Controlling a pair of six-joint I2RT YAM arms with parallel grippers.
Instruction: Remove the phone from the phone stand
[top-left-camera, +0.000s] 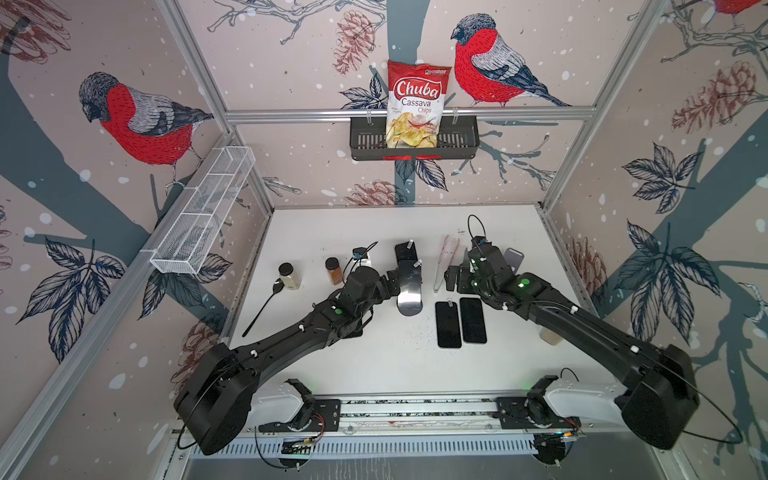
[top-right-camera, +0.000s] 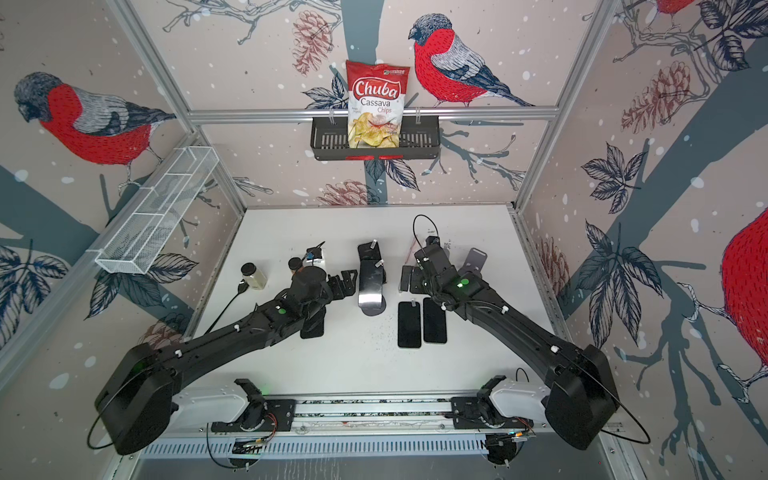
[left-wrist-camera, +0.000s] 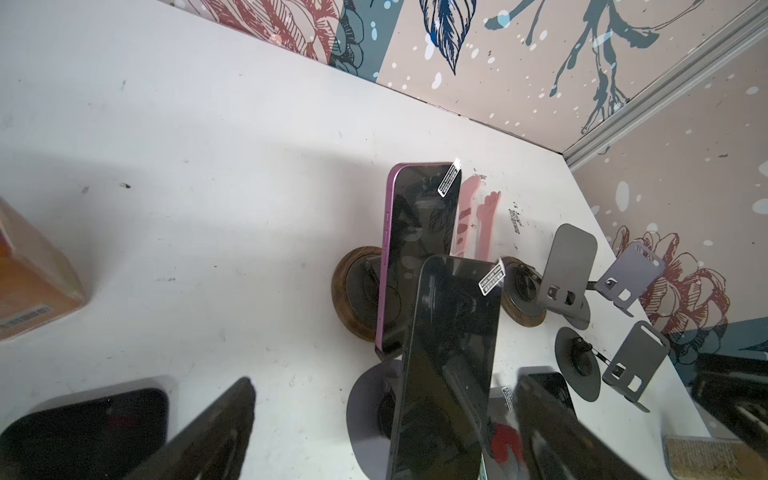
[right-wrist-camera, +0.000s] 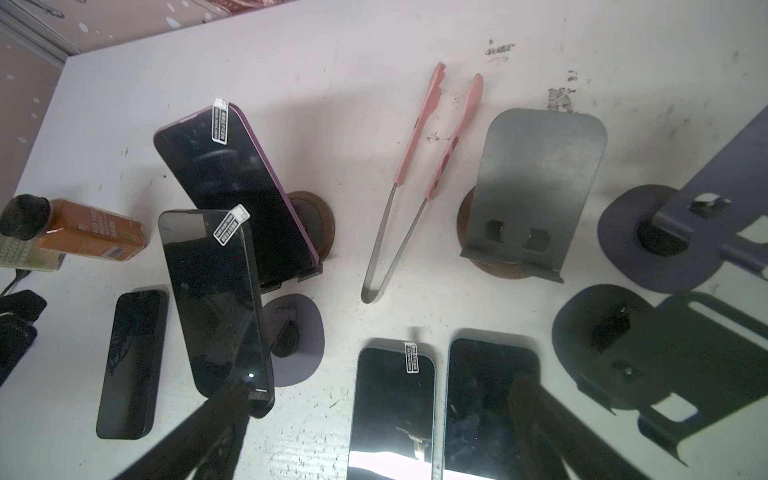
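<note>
In both top views two phones stand propped on the left of the pink tongs (top-left-camera: 444, 262): the dark phone (top-left-camera: 409, 286) in front and the purple phone (top-left-camera: 405, 250) close behind it. The left gripper (top-left-camera: 390, 280) sits at the dark phone's side away from the tongs, spread wide and empty. The right gripper (top-left-camera: 452, 277) hangs by the tongs' looped end, also spread and empty. Two flat phones (top-left-camera: 460, 322) lie on the tabletop (top-left-camera: 374, 374) just in front of the tongs. A third flat phone (top-right-camera: 311, 326) lies farther left, partly under the left arm.

In the left wrist view the dark phone rises between the left gripper's fingers (left-wrist-camera: 216, 424). I cannot tell whether either finger touches it.

In the right wrist view three empty stands (right-wrist-camera: 536, 187) sit on the side of the tongs away from the standing phones. The dark phone leans on a grey-based stand (right-wrist-camera: 297, 332) and the purple phone on a wooden-based stand (right-wrist-camera: 316, 224).

By my reading three phones are already off and two are left, with the dark phone next. The purple phone behind it crowds the lift. The spice jars (top-left-camera: 289, 275) and spoon (top-left-camera: 266, 303) are well left of the tongs, out of the way.
</note>
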